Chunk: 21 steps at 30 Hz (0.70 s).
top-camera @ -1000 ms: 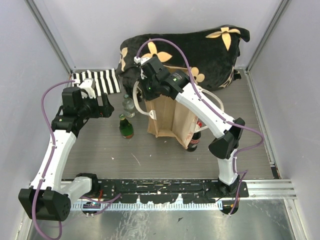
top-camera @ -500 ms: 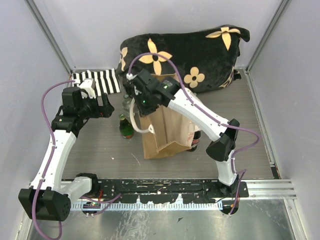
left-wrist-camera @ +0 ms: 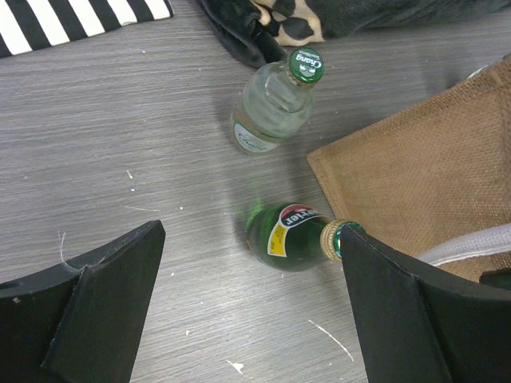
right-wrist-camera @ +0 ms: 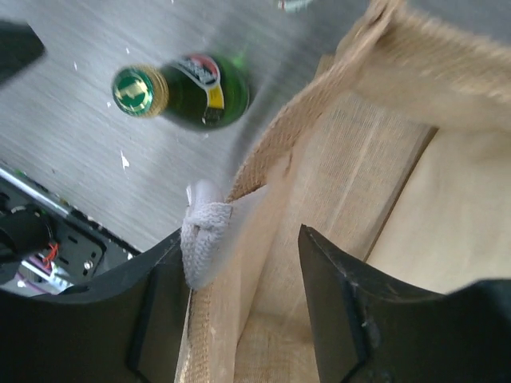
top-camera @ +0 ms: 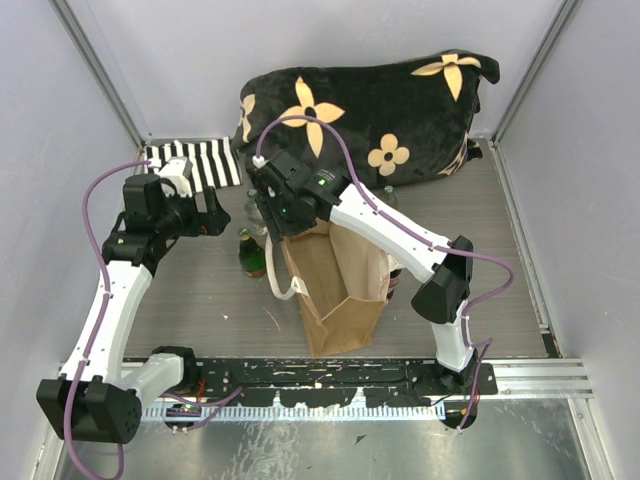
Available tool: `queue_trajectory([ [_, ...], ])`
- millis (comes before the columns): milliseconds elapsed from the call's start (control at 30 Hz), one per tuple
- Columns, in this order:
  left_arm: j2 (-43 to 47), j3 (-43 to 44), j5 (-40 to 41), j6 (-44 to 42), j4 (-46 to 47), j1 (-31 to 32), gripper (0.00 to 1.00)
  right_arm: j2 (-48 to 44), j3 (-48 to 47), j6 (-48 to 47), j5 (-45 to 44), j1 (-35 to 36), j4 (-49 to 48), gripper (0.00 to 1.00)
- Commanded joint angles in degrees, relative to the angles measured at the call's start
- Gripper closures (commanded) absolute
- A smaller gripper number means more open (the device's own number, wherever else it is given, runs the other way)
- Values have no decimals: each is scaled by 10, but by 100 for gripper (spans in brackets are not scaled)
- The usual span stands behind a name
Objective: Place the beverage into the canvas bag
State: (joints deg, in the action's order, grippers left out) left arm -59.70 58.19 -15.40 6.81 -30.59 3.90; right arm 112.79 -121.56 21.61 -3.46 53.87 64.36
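The canvas bag (top-camera: 340, 295) stands with its mouth open in the middle of the table. My right gripper (top-camera: 283, 222) is open astride its left rim. In the right wrist view the gripper (right-wrist-camera: 239, 239) has the bag's wall (right-wrist-camera: 383, 152) and a cream handle (right-wrist-camera: 204, 235) between its fingers; the handle rests against the left finger. A green beverage bottle (top-camera: 252, 256) stands just left of the bag. My left gripper (left-wrist-camera: 251, 239) hangs open above the green bottle (left-wrist-camera: 291, 237), whose cap sits by the right finger, with nothing held.
A clear bottle with a green cap (left-wrist-camera: 275, 104) stands behind the green one. A dark bottle (top-camera: 393, 272) stands against the bag's right side. A black flowered cushion (top-camera: 370, 100) fills the back, and a striped cloth (top-camera: 195, 162) lies at the back left.
My right arm dragged the bag forward, then its jaws opened off the rim. The bag's mouth now gapes wider. The left arm has not moved.
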Motion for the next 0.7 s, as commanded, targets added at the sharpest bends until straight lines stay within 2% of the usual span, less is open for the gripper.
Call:
queue_trajectory([
  [0,13,28,-48,13,2,1,2,-23,-64,2,-58,-1,-30,38],
  [167,-2,69,-105,20,-40,14,2,-39,-83,1,-95,-1,-38,35],
  [367,-21,157,-134,48,-119,71,0,-60,-106,4,-164,-17,-10,34],
  [667,-67,221,-182,101,-254,154,6,-128,-36,1,-177,-83,35,33],
])
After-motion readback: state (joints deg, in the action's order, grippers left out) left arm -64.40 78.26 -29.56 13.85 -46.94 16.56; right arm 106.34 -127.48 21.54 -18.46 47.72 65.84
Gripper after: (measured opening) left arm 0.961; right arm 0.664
